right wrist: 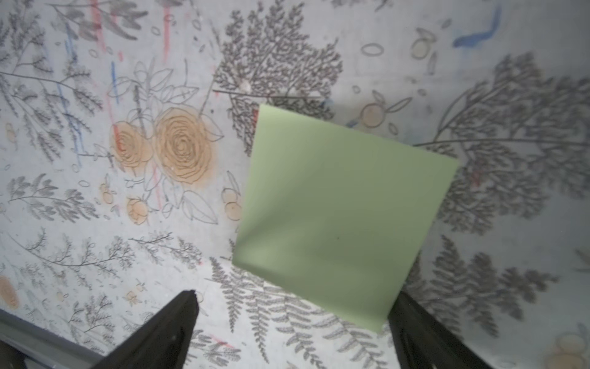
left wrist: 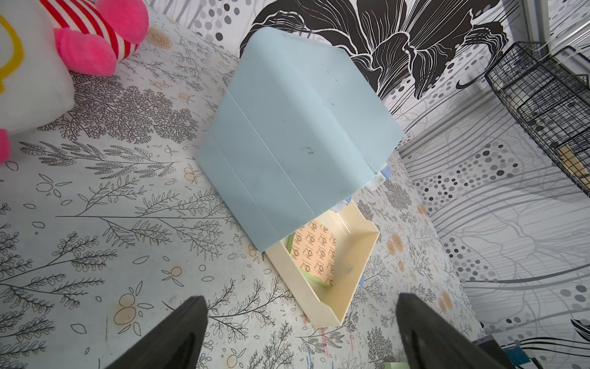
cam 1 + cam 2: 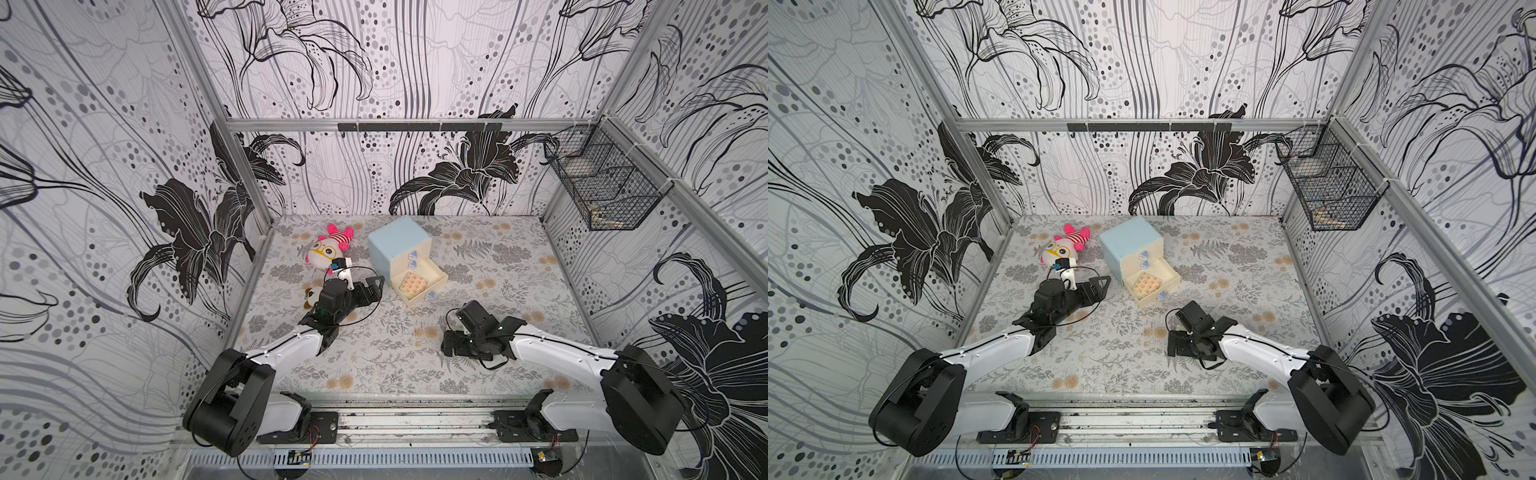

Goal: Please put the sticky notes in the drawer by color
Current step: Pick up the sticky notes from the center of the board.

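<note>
Light green fills my right wrist view: a light green square paper sticky-note pad (image 1: 344,211) lies on the grey floral-print table mat (image 1: 95,223). It sits within the spread of the right gripper (image 1: 295,302), whose jaws stand as wide as they go with nothing between them. One corner of the pad sits just beside a fingertip (image 1: 405,306), and I cannot tell whether they touch. In both top views this gripper hangs low over the mat at about five o'clock from the table's middle, and I cannot make out the pad beneath it. Further out, at about ten o'clock, the left gripper (image 3: 372,286) is likewise fully spread and empty. It points toward the pale-blue boxy mini chest (image 3: 395,245) at twelve o'clock. The chest's bottom cream drawer (image 2: 357,274) is pulled out toward five o'clock, and the two drawers above it are shut. Inside it lies a green-edged pad with a peach printed sheet uppermost (image 2: 316,252). A small brown-and-white plush toy (image 3: 309,295) peeks out beside the left arm at nine o'clock. A pink-and-white plush doll with yellow glasses (image 3: 328,249) lies at eleven. Farthest off, at two o'clock, a black wire basket (image 3: 602,187) hangs on the side wall.
</note>
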You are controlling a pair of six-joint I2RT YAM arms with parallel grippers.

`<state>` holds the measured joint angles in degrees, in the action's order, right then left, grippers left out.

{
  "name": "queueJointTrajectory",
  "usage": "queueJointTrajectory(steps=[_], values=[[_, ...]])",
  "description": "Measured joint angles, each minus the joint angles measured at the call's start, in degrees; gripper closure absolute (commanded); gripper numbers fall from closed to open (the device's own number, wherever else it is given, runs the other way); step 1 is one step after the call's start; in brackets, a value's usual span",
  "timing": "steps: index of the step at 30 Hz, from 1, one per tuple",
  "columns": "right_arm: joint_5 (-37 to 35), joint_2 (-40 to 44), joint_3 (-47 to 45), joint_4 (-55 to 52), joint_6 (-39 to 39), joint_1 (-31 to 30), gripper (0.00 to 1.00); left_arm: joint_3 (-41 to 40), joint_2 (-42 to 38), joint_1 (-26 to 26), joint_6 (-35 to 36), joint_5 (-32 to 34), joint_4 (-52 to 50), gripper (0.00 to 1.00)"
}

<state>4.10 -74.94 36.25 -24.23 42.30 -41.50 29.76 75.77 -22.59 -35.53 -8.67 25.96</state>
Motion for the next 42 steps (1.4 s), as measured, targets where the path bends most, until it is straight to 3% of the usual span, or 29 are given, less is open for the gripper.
queueJointTrajectory(steps=[10, 15, 24, 33, 42], values=[[-10.25, -0.42, 7.28, -8.83, 0.79, -0.44, 0.01, 0.00, 0.26, -0.20, 0.02, -0.15, 0.24, 0.03], [-12.17, -5.86, 11.34, -9.60, 2.36, -0.44, 0.01, 0.11, 0.26, -0.20, 0.04, -0.15, 0.20, 0.03], [-10.60, -9.07, 10.14, -6.88, 7.85, -0.44, 0.01, 0.13, 0.24, -0.20, 0.57, 0.00, 0.09, 0.03], [-7.04, -14.45, 12.02, -3.10, 7.63, -1.29, 0.05, 0.13, 0.09, -0.20, 0.96, 0.33, -0.39, 0.03], [-8.13, -19.65, 17.29, -3.72, 5.70, -4.11, 0.01, 0.13, -0.31, -0.20, 1.09, 0.74, -1.16, 0.03]])
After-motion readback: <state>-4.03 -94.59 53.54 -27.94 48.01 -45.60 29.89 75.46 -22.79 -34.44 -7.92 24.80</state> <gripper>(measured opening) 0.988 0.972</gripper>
